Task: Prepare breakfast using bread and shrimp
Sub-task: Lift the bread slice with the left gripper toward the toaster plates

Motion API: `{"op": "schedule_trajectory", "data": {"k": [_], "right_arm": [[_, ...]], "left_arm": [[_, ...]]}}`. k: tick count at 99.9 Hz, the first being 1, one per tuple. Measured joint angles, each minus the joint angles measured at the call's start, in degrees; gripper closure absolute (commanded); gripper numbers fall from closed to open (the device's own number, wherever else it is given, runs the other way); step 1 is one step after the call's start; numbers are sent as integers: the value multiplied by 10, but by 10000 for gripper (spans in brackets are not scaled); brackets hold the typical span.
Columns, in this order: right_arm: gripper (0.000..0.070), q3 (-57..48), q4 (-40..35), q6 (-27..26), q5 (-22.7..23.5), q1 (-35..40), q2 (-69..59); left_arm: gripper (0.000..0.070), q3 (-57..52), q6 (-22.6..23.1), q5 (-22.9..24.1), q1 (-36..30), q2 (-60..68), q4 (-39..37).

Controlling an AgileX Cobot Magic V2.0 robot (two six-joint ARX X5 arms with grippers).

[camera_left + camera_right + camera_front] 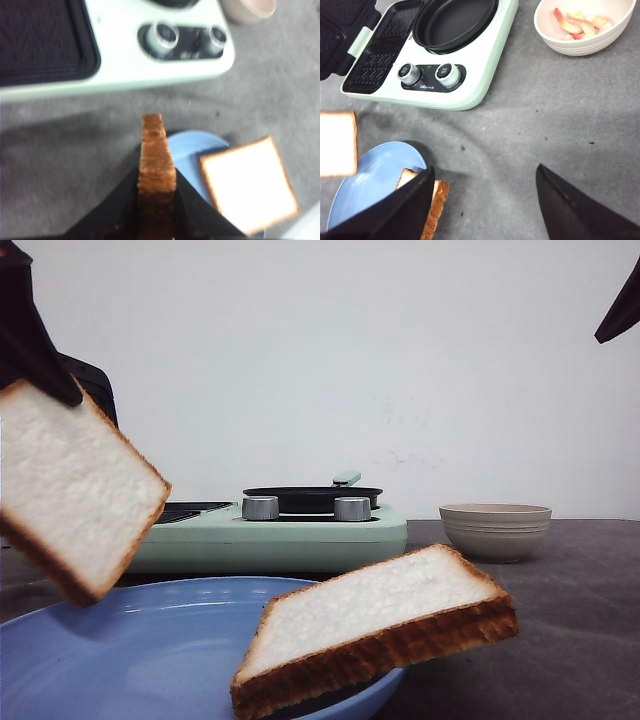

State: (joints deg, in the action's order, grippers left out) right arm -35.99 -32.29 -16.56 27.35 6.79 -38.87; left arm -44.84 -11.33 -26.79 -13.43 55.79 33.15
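My left gripper (55, 380) is shut on one bread slice (75, 490) and holds it tilted in the air, above the left of the blue plate (130, 650). In the left wrist view the held slice (156, 150) shows edge-on between the shut fingers. The second bread slice (375, 625) lies tilted on the plate's right rim, overhanging it; it also shows in the left wrist view (247, 185). My right gripper (484, 172) is open and empty above the grey table, beside that slice (440, 205). The shrimp (575, 22) lie in the beige bowl (555, 42).
A mint-green cooker (270, 535) stands behind the plate, with a black round pan (452, 22), an open grill plate (375, 60) and two metal knobs (445, 72). The beige bowl (495, 528) stands to its right. The table is dark grey.
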Motion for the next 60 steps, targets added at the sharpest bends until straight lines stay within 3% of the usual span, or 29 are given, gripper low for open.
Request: {"op": "schedule_trajectory", "data": {"k": [28,60], "right_arm": [[303,0,0,0,0,0,0],[303,0,0,0,0,0,0]], "left_arm": [[697,-43,5,73,-16,5,-32],[697,-128,75,169,-25,88,-55]]}}
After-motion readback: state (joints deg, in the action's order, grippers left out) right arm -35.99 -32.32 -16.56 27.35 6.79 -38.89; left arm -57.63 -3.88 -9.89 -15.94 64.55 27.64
